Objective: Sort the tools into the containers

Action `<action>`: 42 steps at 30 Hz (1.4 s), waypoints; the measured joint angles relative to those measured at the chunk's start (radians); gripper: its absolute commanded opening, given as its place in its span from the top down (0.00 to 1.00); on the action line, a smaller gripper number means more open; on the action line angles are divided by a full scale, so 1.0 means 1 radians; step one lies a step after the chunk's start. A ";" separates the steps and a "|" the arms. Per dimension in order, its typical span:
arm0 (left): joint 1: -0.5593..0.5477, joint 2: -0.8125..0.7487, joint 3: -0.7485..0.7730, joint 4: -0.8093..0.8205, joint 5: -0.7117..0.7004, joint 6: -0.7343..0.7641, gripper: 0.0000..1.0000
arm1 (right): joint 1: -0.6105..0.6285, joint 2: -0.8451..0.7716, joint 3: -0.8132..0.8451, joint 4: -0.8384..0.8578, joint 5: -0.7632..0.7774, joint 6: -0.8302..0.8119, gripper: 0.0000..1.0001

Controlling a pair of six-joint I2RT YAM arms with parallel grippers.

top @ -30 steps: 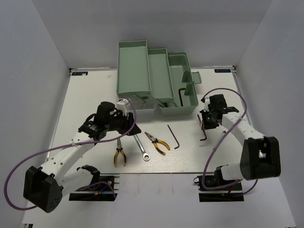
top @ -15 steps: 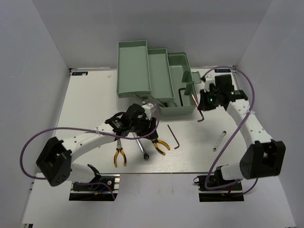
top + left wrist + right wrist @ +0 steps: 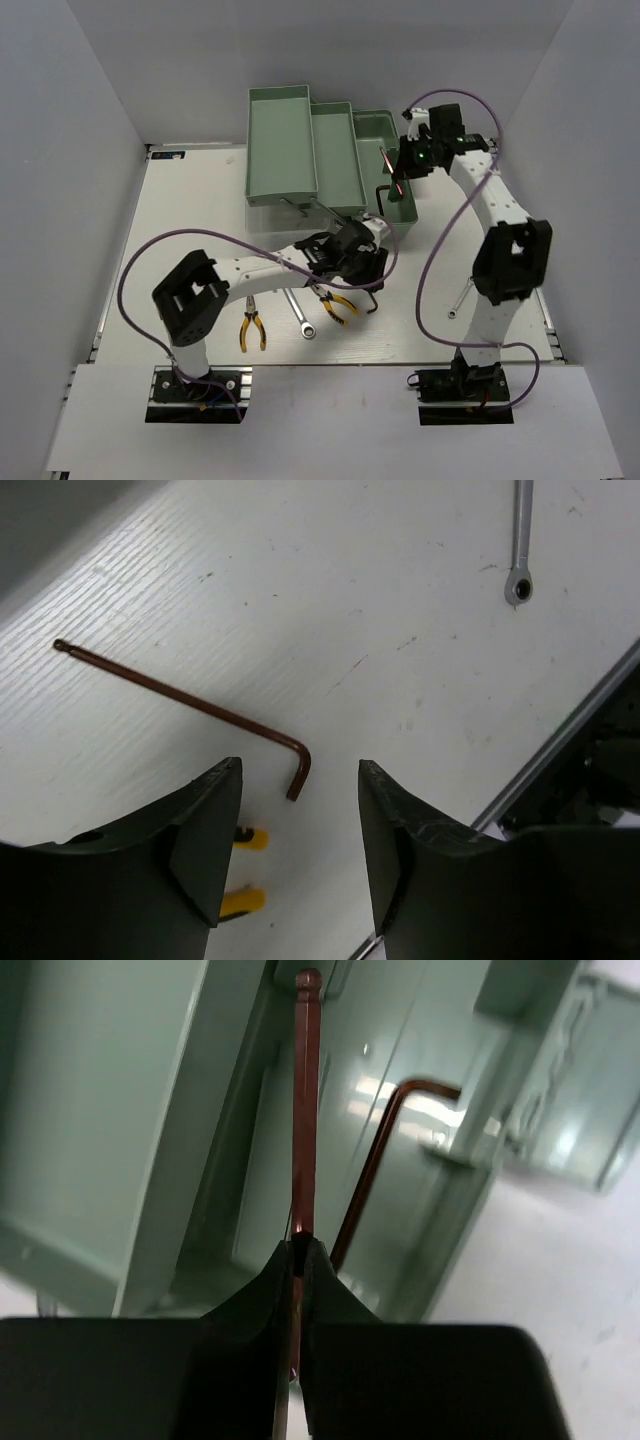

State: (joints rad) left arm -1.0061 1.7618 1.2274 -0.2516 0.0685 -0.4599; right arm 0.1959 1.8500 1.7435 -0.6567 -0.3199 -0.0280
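The pale green toolbox (image 3: 300, 150) stands open at the back, trays folded out. My right gripper (image 3: 403, 168) is shut on a dark-red hex key (image 3: 392, 166) and holds it above the box's right compartment. In the right wrist view the key (image 3: 306, 1110) sticks up from my shut gripper (image 3: 301, 1248), over another hex key (image 3: 372, 1175) lying in the box (image 3: 110, 1110). My left gripper (image 3: 366, 268) is open, low over a dark-red hex key (image 3: 180, 702) on the table. That key's bend lies between my left gripper's (image 3: 300, 764) fingertips.
On the table lie two yellow-handled pliers (image 3: 252, 328) (image 3: 335, 303), a long wrench (image 3: 298, 311) and a short wrench (image 3: 460, 297). The short wrench's end (image 3: 519, 550) shows in the left wrist view. White walls close in three sides.
My right gripper has lifted the hex key from the table's right side up over the toolbox. My left arm has swung right, from the wrench and pliers to the other hex key.
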 measured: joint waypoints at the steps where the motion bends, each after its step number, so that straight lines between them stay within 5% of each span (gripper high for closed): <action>1: -0.014 0.027 0.024 -0.006 -0.022 -0.006 0.39 | 0.005 0.053 0.053 0.000 0.004 0.003 0.87; 2: -0.024 0.050 0.043 -0.011 -0.043 -0.013 0.39 | 0.010 0.098 0.093 0.003 0.007 0.004 0.74; 3: -0.034 0.067 0.060 -0.020 -0.064 -0.024 0.38 | 0.016 0.136 0.129 -0.001 0.010 0.009 0.46; 5: -0.047 0.094 0.085 -0.048 -0.105 -0.046 0.38 | 0.024 0.196 0.186 -0.016 0.018 0.016 0.36; 9: -0.051 0.130 0.119 -0.096 -0.179 -0.090 0.38 | 0.034 0.216 0.180 -0.019 0.030 0.015 0.40; 14: -0.054 0.142 0.132 -0.157 -0.246 -0.151 0.40 | 0.018 0.038 -0.058 0.034 0.082 0.022 0.53; 24: -0.083 0.323 0.292 -0.283 -0.322 -0.283 0.45 | -0.085 -0.418 -0.525 0.159 0.127 0.081 0.53; 42: -0.120 0.411 0.431 -0.472 -0.428 -0.399 0.55 | -0.289 -0.628 -0.811 0.196 0.012 0.152 0.52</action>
State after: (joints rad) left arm -1.1263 2.1731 1.6585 -0.7231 -0.3595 -0.8585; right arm -0.0929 1.2224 0.9329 -0.4606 -0.3080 0.1238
